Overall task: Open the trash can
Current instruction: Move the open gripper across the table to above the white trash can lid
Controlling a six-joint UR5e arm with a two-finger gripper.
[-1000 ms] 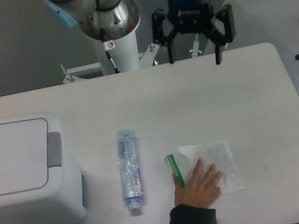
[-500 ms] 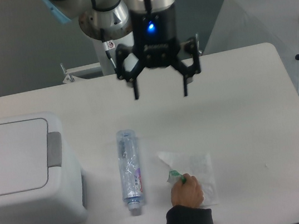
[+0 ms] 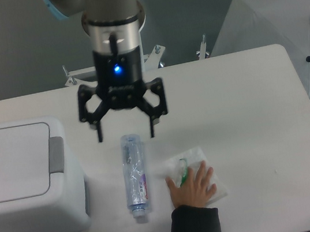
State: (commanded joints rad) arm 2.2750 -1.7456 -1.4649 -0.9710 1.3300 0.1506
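The trash can (image 3: 21, 177) is a large boxy white bin at the left edge of the table, with its flat lid down and a grey push tab (image 3: 57, 154) on its right side. My gripper (image 3: 126, 136) hangs open and empty above the table, its fingers (image 3: 99, 133) spread wide just over the top end of a clear plastic bottle (image 3: 135, 177). The gripper is to the right of the trash can and apart from it.
The clear bottle lies lengthwise right of the bin. A person's hand (image 3: 193, 186) in a dark sleeve rests on a crumpled white wrapper (image 3: 200, 162) with a green strip, right of the bottle. A white umbrella (image 3: 279, 10) stands at the back right.
My gripper has moved left and forward from the back right of the table to above the bottle's top end, still open. The person's hand has crumpled and shifted the wrapper.
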